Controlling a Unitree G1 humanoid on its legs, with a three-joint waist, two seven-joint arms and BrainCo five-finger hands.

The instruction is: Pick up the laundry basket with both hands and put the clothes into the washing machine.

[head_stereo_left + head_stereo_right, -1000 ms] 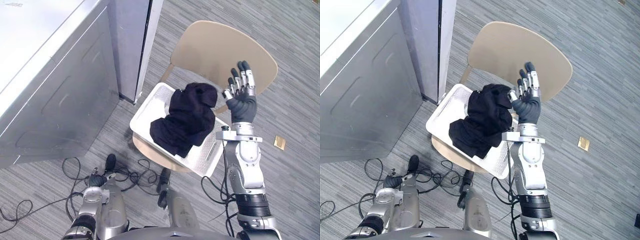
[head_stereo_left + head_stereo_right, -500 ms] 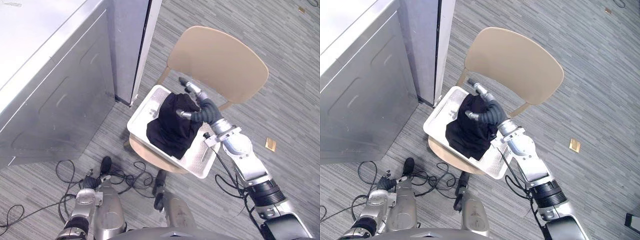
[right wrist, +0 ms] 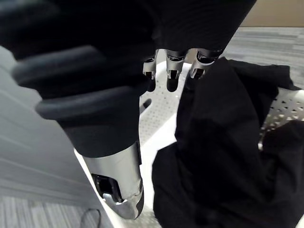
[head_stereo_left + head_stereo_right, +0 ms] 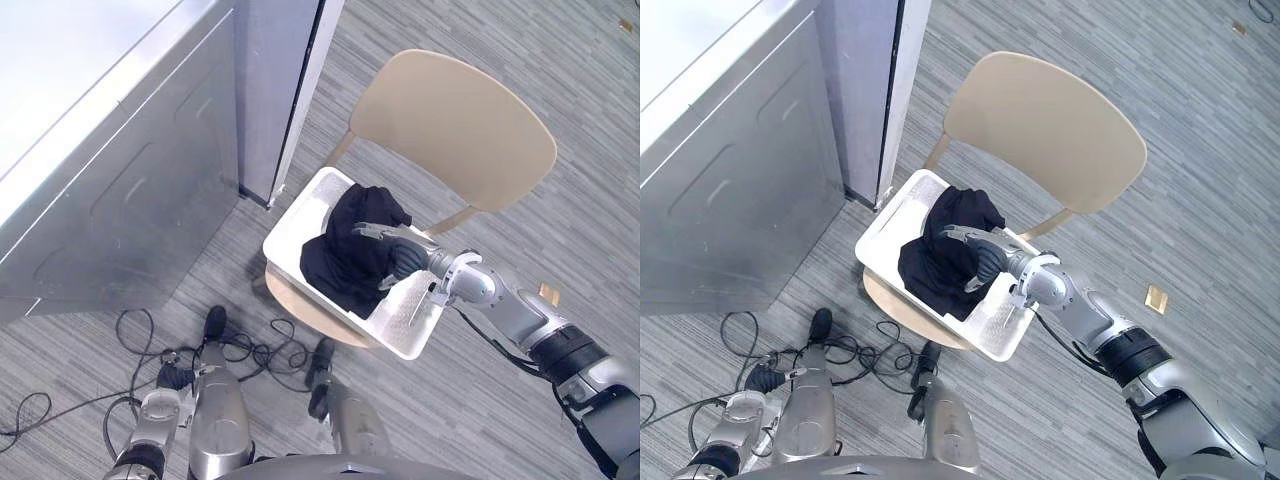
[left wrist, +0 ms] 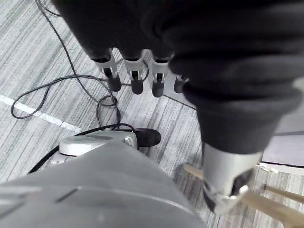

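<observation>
The robot's right hand [image 4: 400, 258] reaches across a white perforated plastic laundry basket [image 4: 300, 215], its fingers outstretched over the heap of black clothes [image 4: 340, 268] piled in the basket's middle and its thumb held apart; the fingertips lie on or just above the cloth, and nothing is gripped. The basket sits under the hand on the seat of a tan moulded chair [image 4: 460, 130], whose curved back rises on the basket's far side. A large silver-grey metal washing machine [image 4: 120, 180] stands on the robot's left of the basket, near it but not touching, with no door or opening on show. The left hand [image 5: 136, 76] hangs low, well apart from the basket on the robot's near side, above the grey striped floor [image 4: 560, 220], its fingers relaxed and empty. By the look of it the task is at its opening step: the basket is not yet lifted, all the clothes are in it, and only one hand has come to it. The next move seems to call for the right hand to close on the cloth in the basket, and for the left hand to stay low, so the clothes can be taken up with the basket still on the chair before being carried to the machine.
</observation>
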